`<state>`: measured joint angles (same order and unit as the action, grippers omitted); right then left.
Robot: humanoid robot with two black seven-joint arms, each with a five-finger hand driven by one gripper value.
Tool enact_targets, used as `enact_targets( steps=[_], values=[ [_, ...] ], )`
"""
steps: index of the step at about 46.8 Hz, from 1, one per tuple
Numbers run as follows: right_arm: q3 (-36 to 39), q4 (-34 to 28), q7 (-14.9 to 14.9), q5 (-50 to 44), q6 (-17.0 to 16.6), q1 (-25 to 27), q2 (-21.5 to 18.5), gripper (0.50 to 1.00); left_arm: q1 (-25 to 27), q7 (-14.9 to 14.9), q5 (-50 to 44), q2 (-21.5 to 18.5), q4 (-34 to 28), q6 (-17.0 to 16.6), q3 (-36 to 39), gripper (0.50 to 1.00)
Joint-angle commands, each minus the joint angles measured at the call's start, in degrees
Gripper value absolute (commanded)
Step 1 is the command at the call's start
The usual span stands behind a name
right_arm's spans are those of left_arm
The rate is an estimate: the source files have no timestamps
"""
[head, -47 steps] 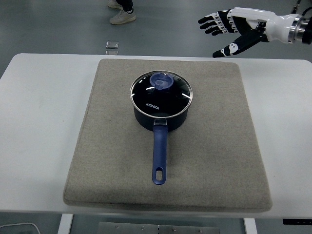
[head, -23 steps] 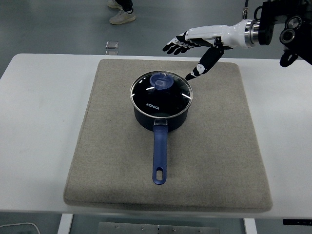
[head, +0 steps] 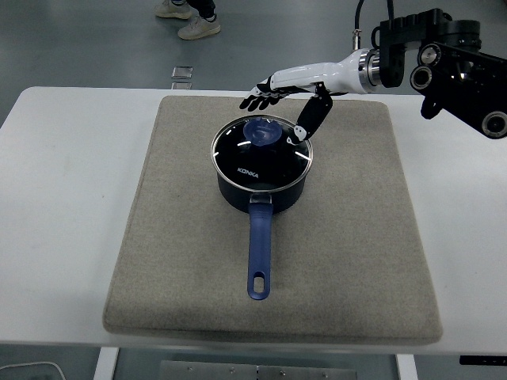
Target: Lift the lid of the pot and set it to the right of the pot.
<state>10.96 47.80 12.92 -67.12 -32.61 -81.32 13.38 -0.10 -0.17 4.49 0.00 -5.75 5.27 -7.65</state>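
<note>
— Your fingers?
— Spread wide, holding nothing; my right hand (head: 289, 87) hovers just above the far rim of the lid (head: 261, 150).
— And the lid?
— Seated on the pot (head: 261, 186), mid-mat (head: 348, 261), handle (head: 259, 257) toward the mat's near edge.

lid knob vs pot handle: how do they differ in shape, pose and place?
Shape: the lid knob is round and short; the pot handle is a long bar with a hole at its tip.
Pose: the knob stands up from the glass lid; the handle lies level, pointing toward the table's near edge.
Place: the knob sits just under the open right hand; the handle is far from it.
Both are blue.
</note>
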Motion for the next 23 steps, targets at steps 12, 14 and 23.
enact_targets(
  steps=[12, 14, 23],
  values=[
    [-1.64, -0.25, 0.0, -3.37, 4.13, 0.2, -2.3, 0.901, 0.01, 0.0, 0.0, 0.0, -0.05, 0.0, 0.0, 1.0],
    [-2.34, -0.33, 0.0, -3.46, 4.66, 0.11, -2.3, 0.899, 0.01, 0.0, 0.0, 0.0, 0.04, 0.0, 0.0, 1.0],
    [-3.31, -0.33, 0.08, -3.46, 5.36, 0.02, -2.22, 0.866, 0.01, 0.0, 0.0, 0.0, -0.05, 0.0, 0.0, 1.0]
  ],
)
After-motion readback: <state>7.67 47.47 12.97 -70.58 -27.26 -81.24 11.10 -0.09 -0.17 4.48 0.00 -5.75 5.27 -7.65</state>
